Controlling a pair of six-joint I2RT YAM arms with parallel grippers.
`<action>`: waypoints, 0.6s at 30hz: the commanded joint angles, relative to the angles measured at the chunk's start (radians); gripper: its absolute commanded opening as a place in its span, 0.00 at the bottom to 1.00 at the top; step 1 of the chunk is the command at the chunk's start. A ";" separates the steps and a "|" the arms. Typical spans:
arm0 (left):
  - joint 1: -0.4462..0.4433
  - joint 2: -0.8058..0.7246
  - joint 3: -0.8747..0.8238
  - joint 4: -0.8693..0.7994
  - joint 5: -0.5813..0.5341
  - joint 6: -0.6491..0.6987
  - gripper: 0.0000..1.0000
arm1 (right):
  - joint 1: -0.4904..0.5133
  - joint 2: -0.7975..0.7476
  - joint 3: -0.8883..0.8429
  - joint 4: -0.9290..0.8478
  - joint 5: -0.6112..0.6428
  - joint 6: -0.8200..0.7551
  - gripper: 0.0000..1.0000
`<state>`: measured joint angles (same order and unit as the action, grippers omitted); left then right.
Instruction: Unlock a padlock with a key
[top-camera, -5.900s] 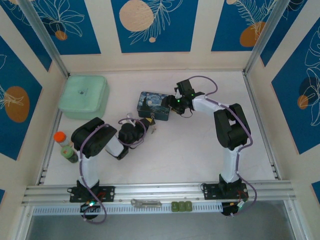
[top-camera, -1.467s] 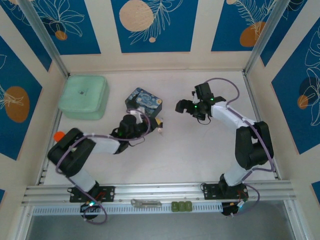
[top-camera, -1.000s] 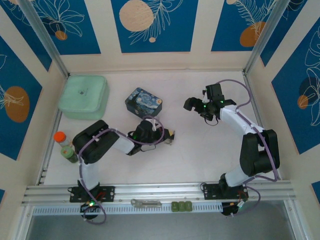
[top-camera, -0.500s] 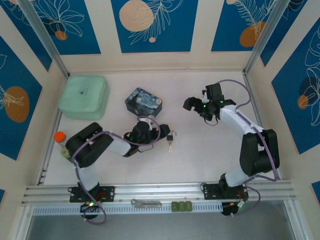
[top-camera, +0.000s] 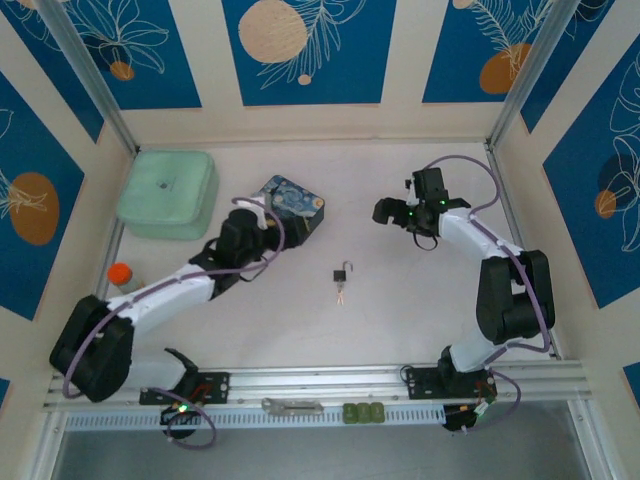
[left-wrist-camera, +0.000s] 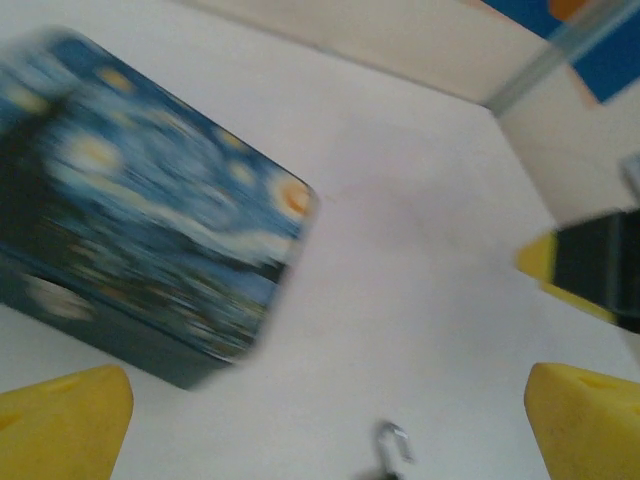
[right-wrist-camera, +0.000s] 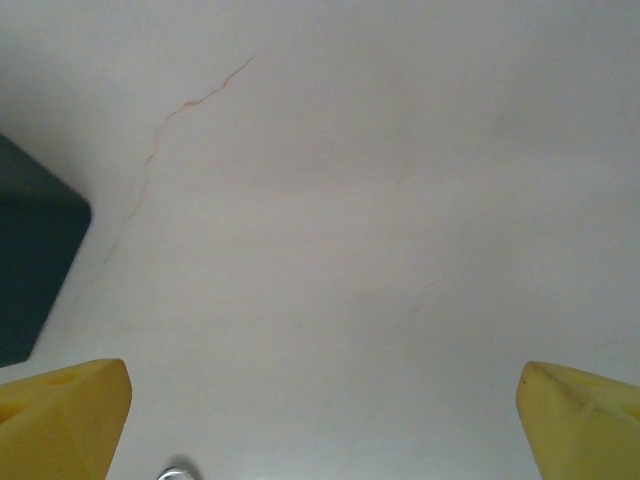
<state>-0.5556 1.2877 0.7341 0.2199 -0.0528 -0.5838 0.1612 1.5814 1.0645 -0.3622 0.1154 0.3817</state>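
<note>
The padlock (top-camera: 342, 271) lies on the white desk (top-camera: 400, 310), in the open area between the two arms and well apart from both grippers. The key (top-camera: 341, 292) lies just at its near end, pointing toward the arm bases. It is too small to tell whether the key sits in the lock or only touches it.

The left gripper (top-camera: 268, 232) is beside the near edge of the painted tin (top-camera: 292, 199) and holds nothing. In the left wrist view its two yellow fingertips (left-wrist-camera: 62, 418) stand far apart at the lower corners, so the jaws are wide open. Between them are the blurred tin (left-wrist-camera: 140, 230) on the left and the silver shackle (left-wrist-camera: 394, 441) of the padlock at the bottom edge.

The right gripper (top-camera: 385, 210) is over bare desk to the right of the tin, toward the back. It is also empty. In the right wrist view its yellow fingertips (right-wrist-camera: 62, 414) are spread wide – open – with only desk surface between them. A dark rounded corner (right-wrist-camera: 28, 262) is at the left edge, and a small silver curve (right-wrist-camera: 177, 471) shows at the bottom.

A pale green box (top-camera: 167, 192) stands at the back left, and a bottle (top-camera: 121, 275) with an orange cap stands near the left wall.
</note>
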 joint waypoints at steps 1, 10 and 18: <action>0.104 -0.048 0.036 -0.231 -0.138 0.157 0.99 | -0.018 0.003 -0.008 0.075 0.114 -0.162 0.99; 0.272 -0.060 -0.007 -0.227 -0.304 0.251 0.99 | -0.131 0.019 -0.181 0.398 0.109 -0.230 0.99; 0.333 -0.050 -0.081 -0.093 -0.426 0.463 0.99 | -0.156 0.041 -0.291 0.626 0.082 -0.236 0.99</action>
<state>-0.2409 1.2381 0.6891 0.0616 -0.3946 -0.2325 0.0135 1.6146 0.7708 0.1436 0.2108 0.1673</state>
